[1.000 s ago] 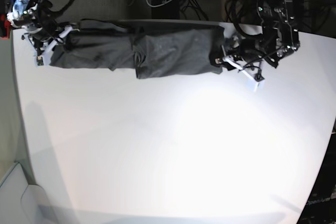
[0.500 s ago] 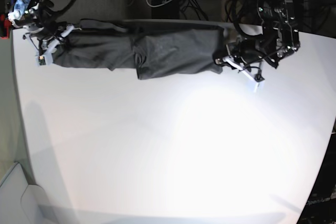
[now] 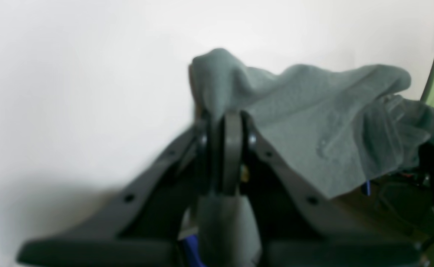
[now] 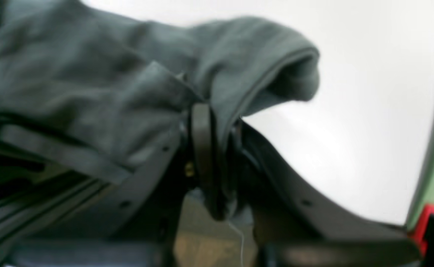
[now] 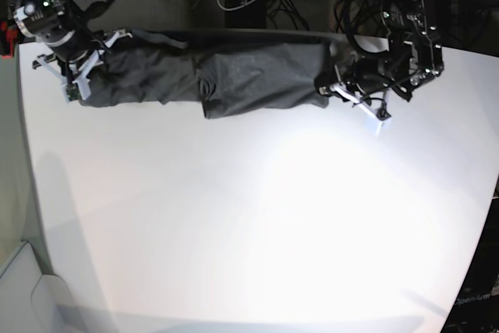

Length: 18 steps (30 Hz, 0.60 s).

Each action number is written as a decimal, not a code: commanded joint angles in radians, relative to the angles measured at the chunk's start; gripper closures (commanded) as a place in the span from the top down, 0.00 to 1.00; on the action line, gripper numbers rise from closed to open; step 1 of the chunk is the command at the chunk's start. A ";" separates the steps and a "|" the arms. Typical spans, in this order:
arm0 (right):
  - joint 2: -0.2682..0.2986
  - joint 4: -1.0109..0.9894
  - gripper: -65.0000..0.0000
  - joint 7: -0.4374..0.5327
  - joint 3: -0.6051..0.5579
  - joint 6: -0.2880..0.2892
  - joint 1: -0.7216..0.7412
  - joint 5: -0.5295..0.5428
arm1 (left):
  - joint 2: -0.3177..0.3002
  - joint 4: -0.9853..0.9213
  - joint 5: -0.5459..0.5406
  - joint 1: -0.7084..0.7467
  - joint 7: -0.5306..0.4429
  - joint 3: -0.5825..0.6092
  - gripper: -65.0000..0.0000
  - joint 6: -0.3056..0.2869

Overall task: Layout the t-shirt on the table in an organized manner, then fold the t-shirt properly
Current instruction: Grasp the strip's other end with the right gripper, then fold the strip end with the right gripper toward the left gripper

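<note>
The t-shirt (image 5: 226, 76) was stretched along the far edge of the table (image 5: 257, 224), between 2 grippers. The left gripper (image 3: 226, 126) and right gripper (image 4: 213, 122) were each clamped on an end, presumably to spread it flat.

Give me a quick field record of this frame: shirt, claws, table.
shirt: dark grey t-shirt, bunched into a long band along the table's far edge
left claw: shut on one end of the t-shirt
right claw: shut on the other end, at a hemmed edge
shirt state: stretched between both claws, not yet laid flat
table: white table, nothing else seen on it
</note>
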 commanded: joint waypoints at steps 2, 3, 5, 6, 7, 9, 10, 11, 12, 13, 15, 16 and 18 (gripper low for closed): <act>-0.001 0.021 0.00 0.019 -0.035 -0.003 -0.007 0.014 | -0.007 0.011 -0.005 -0.011 0.001 0.000 0.01 0.001; -0.001 0.027 0.00 0.019 -0.053 -0.003 -0.009 0.014 | -0.007 0.011 -0.005 -0.011 0.001 0.000 0.01 0.001; -0.004 0.039 0.00 0.019 -0.092 -0.003 -0.006 0.014 | -0.007 0.014 -0.005 -0.012 0.001 0.000 0.01 0.001; -0.004 0.039 0.00 0.020 -0.118 -0.003 -0.004 0.014 | -0.007 0.016 -0.005 -0.012 0.001 0.000 0.01 0.001; -0.004 0.039 0.00 0.020 -0.148 -0.003 -0.003 0.014 | -0.007 0.017 -0.005 -0.012 0.001 0.000 0.01 0.001; -0.003 0.041 0.00 0.020 -0.205 -0.003 0.013 0.013 | -0.007 0.022 -0.005 -0.012 0.001 0.000 0.01 0.001; -0.003 0.039 0.00 0.020 -0.223 -0.003 0.023 0.011 | -0.007 0.022 -0.006 -0.012 0.001 0.000 0.01 0.001; -0.003 0.039 0.00 0.020 -0.236 -0.003 0.034 0.006 | -0.007 0.023 -0.006 -0.012 0.001 0.000 0.01 0.001; -0.003 0.039 0.00 0.020 -0.254 -0.003 0.045 0.000 | -0.007 0.023 -0.006 -0.012 0.001 0.000 0.01 0.001; -0.003 0.038 0.00 0.020 -0.279 -0.003 0.059 -0.003 | -0.007 0.023 -0.006 -0.012 0.001 0.000 0.01 0.001; 0.000 0.038 0.00 0.020 -0.334 -0.003 0.076 -0.003 | -0.007 0.023 -0.006 -0.012 0.001 0.000 0.01 0.001; 0.005 0.038 0.00 0.020 -0.365 -0.003 0.088 -0.003 | -0.007 0.023 -0.006 -0.012 0.001 0.000 0.01 0.001; 0.019 0.038 0.00 0.014 -0.423 -0.003 0.106 -0.003 | -0.006 0.023 -0.006 -0.012 0.001 0.000 0.01 0.001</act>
